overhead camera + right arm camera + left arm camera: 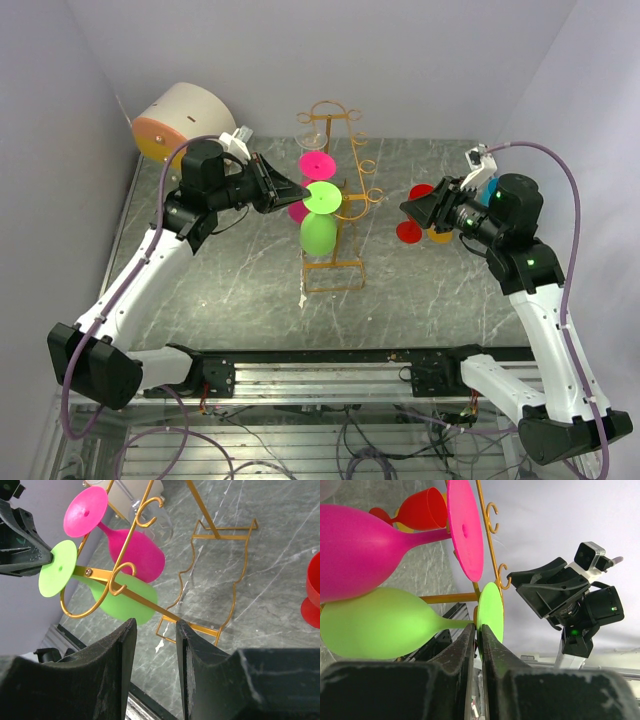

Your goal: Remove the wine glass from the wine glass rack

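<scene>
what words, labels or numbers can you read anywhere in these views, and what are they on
None: no readable text shows in any view.
The wine glass rack, the green wine glass, the pink wine glass and the red cup are all plain.
The right arm shows only a green light, no lettering.

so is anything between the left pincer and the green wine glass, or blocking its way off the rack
Nothing between them: the left pincer grips the green wine glass by its foot. On the way off, the wine glass rack hooks round its stem and the pink glass hangs close alongside.
</scene>
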